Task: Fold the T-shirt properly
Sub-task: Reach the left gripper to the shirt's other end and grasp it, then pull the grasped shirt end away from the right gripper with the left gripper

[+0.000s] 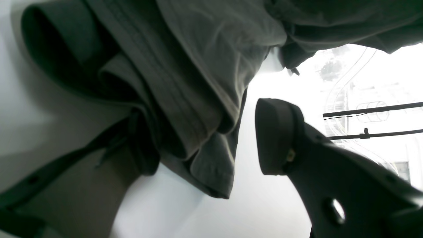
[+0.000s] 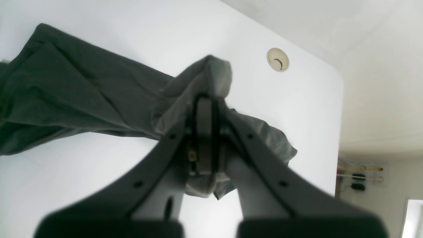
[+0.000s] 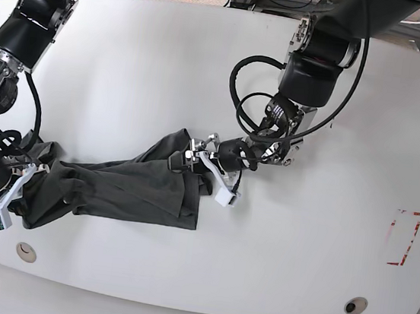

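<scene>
We see the T-shirt (image 3: 125, 189) lying on the white table (image 3: 128, 70), drawn out into a long, rumpled band that runs from the table's near left part toward its middle. The fabric is dark grey and bunched in thick folds; it is not laid flat, and no neck label shows in any view.

At the band's left end in the base view, the right gripper (image 3: 9, 178) has its fingers clenched on a pinch of the cloth. In the right wrist view the two pads (image 2: 205, 132) sit pressed together with grey fabric wrapped over their tips and hanging down behind them, while the rest of the shirt (image 2: 66, 96) trails away across the tabletop.

At the other end, the left gripper (image 3: 200, 163) reaches in beside the thickest fold. Its fingers stand spread apart: in the left wrist view one black pad (image 1: 276, 135) hangs free with a bright gap between it and the hemmed folds of the shirt (image 1: 185, 92). The other finger is dark and partly hidden by the cloth on the left of that view, so we cannot tell whether it touches the fabric.

Farther out, the table carries a round cable grommet (image 3: 26, 252) near its front left corner, a second one (image 3: 355, 306) near the front right, and a red rectangular outline (image 3: 403, 238) marked toward the right edge. No container shows on the table.
</scene>
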`<action>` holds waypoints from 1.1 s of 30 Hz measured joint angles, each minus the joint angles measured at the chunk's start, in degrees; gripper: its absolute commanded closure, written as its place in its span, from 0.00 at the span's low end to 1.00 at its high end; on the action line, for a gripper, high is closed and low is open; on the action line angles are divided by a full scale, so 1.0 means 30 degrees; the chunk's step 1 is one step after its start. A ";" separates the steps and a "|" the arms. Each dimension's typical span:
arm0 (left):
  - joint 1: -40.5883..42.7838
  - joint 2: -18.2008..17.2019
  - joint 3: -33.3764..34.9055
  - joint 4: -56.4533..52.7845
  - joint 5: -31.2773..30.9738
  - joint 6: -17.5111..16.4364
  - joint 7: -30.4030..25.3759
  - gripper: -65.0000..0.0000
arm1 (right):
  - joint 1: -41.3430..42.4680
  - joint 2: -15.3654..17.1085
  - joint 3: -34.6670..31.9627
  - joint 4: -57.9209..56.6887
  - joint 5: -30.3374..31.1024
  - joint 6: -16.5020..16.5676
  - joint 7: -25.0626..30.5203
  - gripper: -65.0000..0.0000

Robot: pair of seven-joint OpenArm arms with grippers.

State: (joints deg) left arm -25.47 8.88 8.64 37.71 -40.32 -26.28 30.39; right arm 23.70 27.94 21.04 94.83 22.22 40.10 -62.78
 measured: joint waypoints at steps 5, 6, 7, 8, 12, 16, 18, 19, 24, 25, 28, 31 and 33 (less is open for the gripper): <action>-0.0561 0.0102 0.0007 -0.1246 -0.0087 -0.0051 -0.0976 0.94 | -0.0044 0.0007 0.0000 0.0000 0.0015 0.0000 0.0058 1.00; -0.0663 0.0109 0.0066 -0.1457 -0.0095 -0.0080 -0.1202 0.99 | -0.0095 0.0007 0.0007 0.0000 0.0015 0.0000 0.0051 1.00; -0.0780 0.0102 0.0262 -0.1719 -0.0087 -0.0146 -0.1428 1.00 | -0.0160 0.0029 0.0015 0.0000 0.0007 0.0000 0.0058 1.00; -0.0954 0.0095 0.0568 -0.1960 -0.0036 -0.0189 -0.1515 1.00 | -0.0262 0.0044 0.0015 0.0000 0.0015 0.0000 0.0051 1.00; -0.1195 0.0087 0.1479 -0.2302 0.0576 -0.0087 -0.1610 1.00 | -0.0423 0.0015 0.0007 0.0000 0.0015 0.0000 -0.0015 1.00; -0.1056 0.0051 0.1647 -0.1916 0.0678 0.0109 -0.1792 1.00 | -0.0415 0.0000 0.0015 0.0000 0.0015 0.0000 0.0015 1.00; -0.0918 0.0044 0.1836 -0.1501 0.0823 0.0641 -0.1537 1.00 | -0.0415 0.0007 0.0015 0.0000 0.0007 0.0000 0.0007 1.00; -0.0758 0.0044 0.1938 -0.1311 0.1013 0.0925 -0.1399 1.00 | -0.0415 0.0007 0.0015 0.0000 0.0007 0.0000 0.0015 1.00; 0.0707 -0.0437 0.2178 0.1734 0.1326 0.2382 0.0561 1.00 | -0.0415 -0.0080 0.0364 0.0044 0.0066 0.0007 0.0015 1.00; 0.1173 -0.0823 0.2178 0.2827 0.1115 0.2412 0.1268 1.00 | -0.0423 -0.0109 0.0590 0.0138 0.0015 0.0000 0.0000 1.00; 0.2390 -0.2098 0.2178 0.5442 0.0823 0.2477 0.2557 1.00 | -0.0459 0.0036 0.0801 0.0240 -0.0102 0.0000 -0.0087 1.00; 0.3410 -0.3665 0.2142 0.7912 0.0969 0.2681 0.3694 1.00 | -0.0444 0.0080 0.0838 0.0262 -0.0153 0.0000 -0.0102 1.00; 0.4007 -0.4728 0.2062 0.9573 0.1224 0.2856 0.4277 1.00 | -0.0488 0.0015 0.0831 0.0270 -0.0015 0.0000 -0.0087 1.00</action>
State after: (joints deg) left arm -13.45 -5.30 14.83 66.43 -36.64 -17.72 43.22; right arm 22.24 27.99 23.53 95.64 22.17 40.10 -63.05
